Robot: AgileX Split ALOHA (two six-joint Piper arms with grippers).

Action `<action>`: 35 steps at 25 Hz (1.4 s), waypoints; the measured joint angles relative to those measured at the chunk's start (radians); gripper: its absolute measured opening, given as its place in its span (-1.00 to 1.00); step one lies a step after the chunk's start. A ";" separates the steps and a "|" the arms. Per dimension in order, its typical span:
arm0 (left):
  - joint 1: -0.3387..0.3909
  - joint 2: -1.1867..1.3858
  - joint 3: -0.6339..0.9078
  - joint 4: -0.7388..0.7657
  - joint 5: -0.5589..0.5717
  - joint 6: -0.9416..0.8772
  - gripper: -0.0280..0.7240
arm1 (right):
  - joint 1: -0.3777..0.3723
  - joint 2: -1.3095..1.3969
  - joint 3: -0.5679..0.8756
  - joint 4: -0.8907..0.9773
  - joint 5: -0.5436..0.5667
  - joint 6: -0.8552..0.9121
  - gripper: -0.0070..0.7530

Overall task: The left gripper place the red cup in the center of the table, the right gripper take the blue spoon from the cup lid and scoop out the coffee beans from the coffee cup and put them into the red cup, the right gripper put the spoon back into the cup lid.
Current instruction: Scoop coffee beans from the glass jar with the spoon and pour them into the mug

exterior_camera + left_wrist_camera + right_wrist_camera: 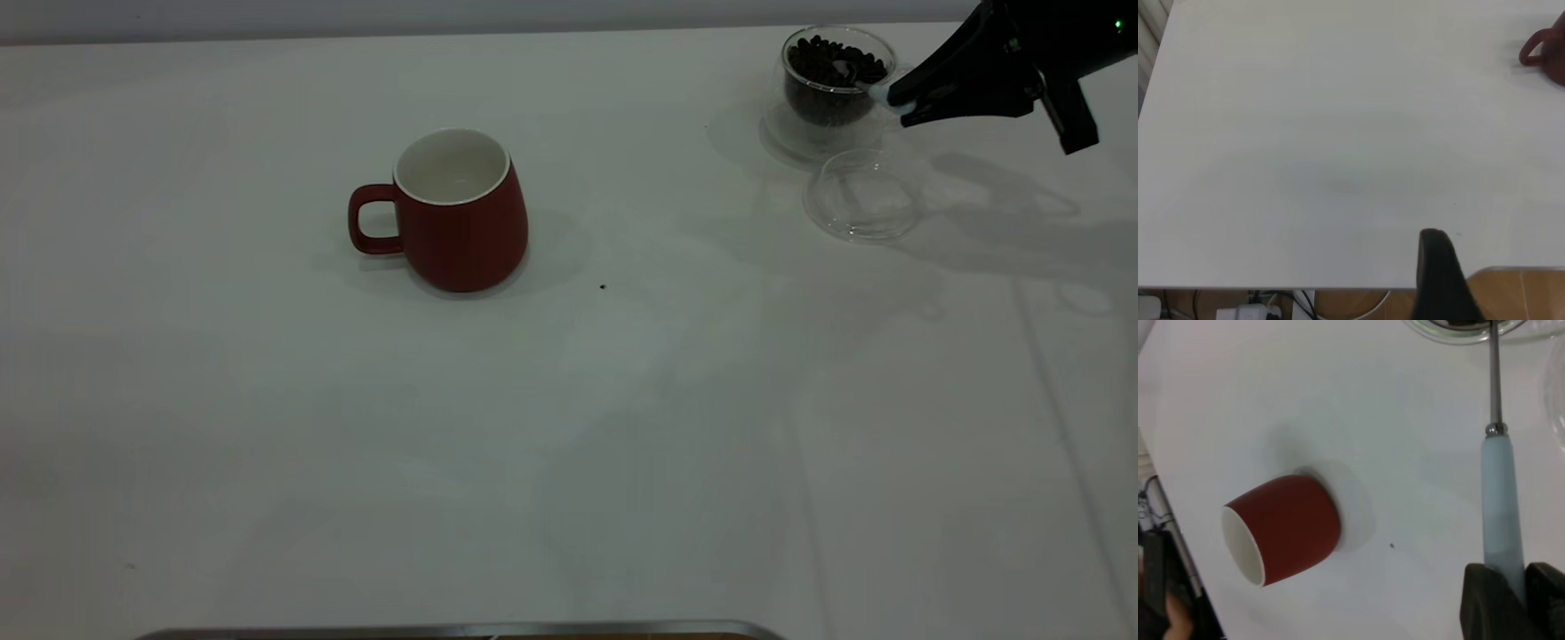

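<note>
The red cup [460, 213] stands upright near the middle of the white table [569, 427], handle to the left; it also shows in the right wrist view [1281, 527]. At the far right, my right gripper [900, 100] is shut on the blue spoon's [878, 92] pale handle [1501, 500]. The spoon's metal end reaches into the coffee cup [831, 84], among the coffee beans [836, 60]. The clear cup lid [864, 196] lies bare just in front of the coffee cup. My left gripper [1438, 267] hangs over the table's edge, far from the red cup [1545, 50].
A tiny dark speck [603, 286] lies right of the red cup. A metal strip [462, 629] runs along the near edge. Cables and a power strip [1251, 310] show below the table's edge in the left wrist view.
</note>
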State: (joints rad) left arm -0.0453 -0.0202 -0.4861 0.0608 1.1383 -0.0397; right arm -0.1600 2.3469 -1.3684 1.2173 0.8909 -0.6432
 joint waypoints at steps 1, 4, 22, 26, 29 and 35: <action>0.000 0.000 0.000 0.000 0.000 0.000 0.44 | 0.000 0.004 0.000 0.010 0.005 -0.004 -0.71; 0.000 0.000 0.000 0.000 0.000 0.000 0.44 | 0.000 0.007 0.000 0.033 0.011 -0.014 -0.71; 0.000 0.000 0.000 0.000 0.000 -0.003 0.44 | -0.038 0.063 -0.001 0.182 0.116 -0.066 -0.71; 0.000 0.000 0.000 0.000 0.000 -0.003 0.44 | -0.045 0.064 -0.002 0.200 0.124 -0.076 -0.71; 0.000 0.000 0.000 0.000 0.000 -0.003 0.44 | -0.064 0.064 -0.002 0.203 0.144 -0.077 -0.71; 0.000 0.000 0.000 0.000 0.000 -0.003 0.44 | -0.111 0.064 -0.002 0.224 0.208 -0.104 -0.71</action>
State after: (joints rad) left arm -0.0453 -0.0202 -0.4861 0.0608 1.1383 -0.0428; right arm -0.2713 2.4104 -1.3701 1.4413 1.0985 -0.7476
